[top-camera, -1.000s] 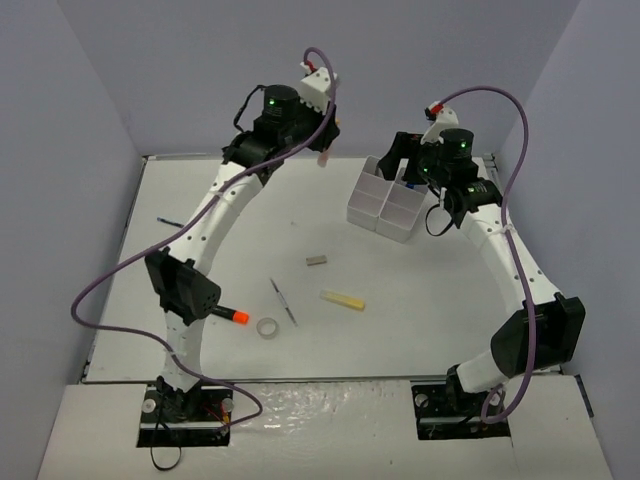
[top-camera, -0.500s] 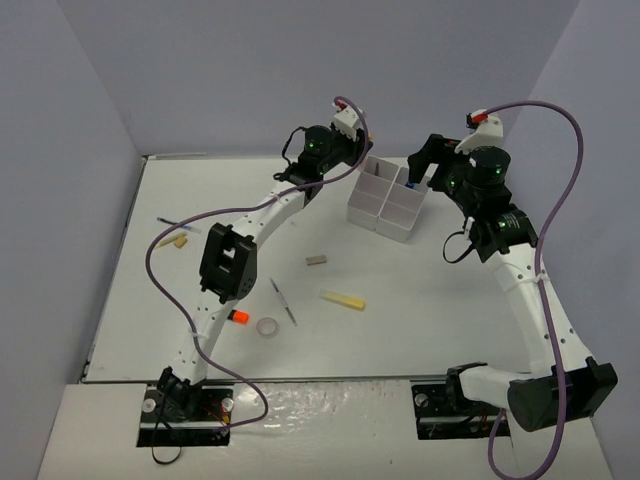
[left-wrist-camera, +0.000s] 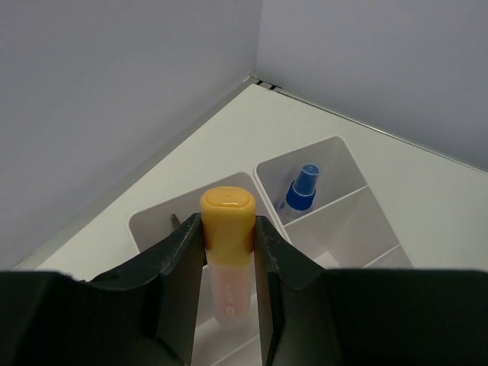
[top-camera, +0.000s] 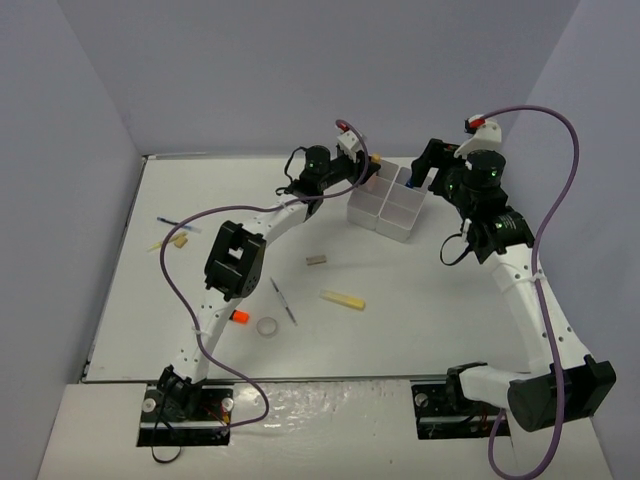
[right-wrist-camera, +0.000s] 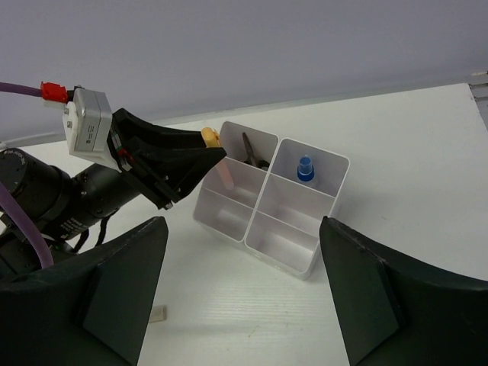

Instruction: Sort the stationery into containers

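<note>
**A:** Two pincers are seen at the far side of the table [top-camera: 430,300]. What is held by each?

**B:** An orange-capped pen [left-wrist-camera: 227,217] is clamped in the left pincer [left-wrist-camera: 227,232] and gripped just below its cap. Nothing is held by the right pincer [right-wrist-camera: 240,229]. Its jaws are spread wide, and it is placed near the tray [top-camera: 380,228] on the right.

**A:** Where is the pen placed relative to the tray?

**B:** It is held nearly upright over the tray's left side, with its pale lower end dipped below the rim. Which of the six compartments it is in cannot be told for certain.

**A:** What is already found inside?

**B:** A blue-capped bottle [left-wrist-camera: 301,187] is stood in the far right compartment. A dark thing [right-wrist-camera: 255,151] is leaned in the far left one, but it is too small to be named.

**A:** And on the open table?

**B:** Five items are scattered in the middle, well apart from the tray:
- A grey block [top-camera: 317,260] lies nearest the tray.
- A yellow bar [top-camera: 343,299] and a thin stick [top-camera: 283,301] lie closer to the arm bases.
- A tape ring [top-camera: 267,327] lies just beside the stick.
- A marker [top-camera: 238,317] is mostly hidden by the left arm, with only its orange cap shown.

Two small pieces are also seen near the left edge, one thin and blue [top-camera: 168,221] and one yellowish [top-camera: 180,240].
</note>
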